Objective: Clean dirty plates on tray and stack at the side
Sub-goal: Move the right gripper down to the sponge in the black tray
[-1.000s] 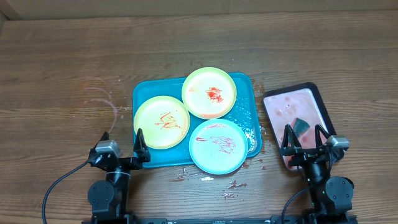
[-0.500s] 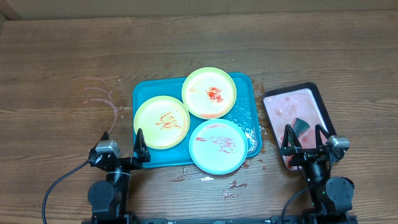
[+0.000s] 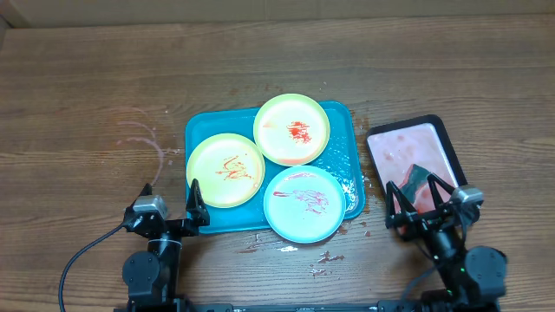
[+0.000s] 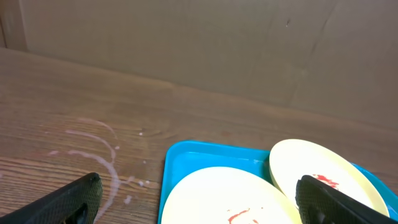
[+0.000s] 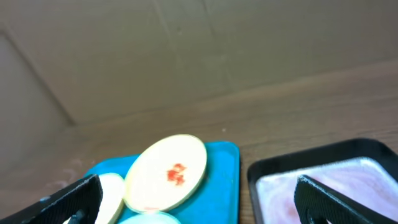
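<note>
The teal tray (image 3: 199,128) lies mid-table with three sauce-smeared plates: a yellow-green one at the left (image 3: 225,170), a yellow-green one at the back (image 3: 292,129) overlapping the others, and a light blue one (image 3: 303,203) overhanging the front rim. My left gripper (image 3: 171,198) is open and empty, just left of the tray's front corner. Its wrist view shows the tray (image 4: 186,155) and both yellow-green plates (image 4: 230,199) (image 4: 323,165). My right gripper (image 3: 414,198) is open and empty over the near end of the pink tray. Its wrist view shows the back plate (image 5: 168,171).
A black-rimmed pink tray (image 3: 408,143) stands right of the teal tray, with a dark sponge (image 3: 416,172) in it, partly behind my right fingers. Sauce drips (image 3: 325,257) mark the table in front of the blue plate. A white ring stain (image 3: 143,143) lies at the left.
My right gripper has shifted slightly left and swung toward the teal tray, and it covers less of the sponge. The left arm and the plates have not moved.
</note>
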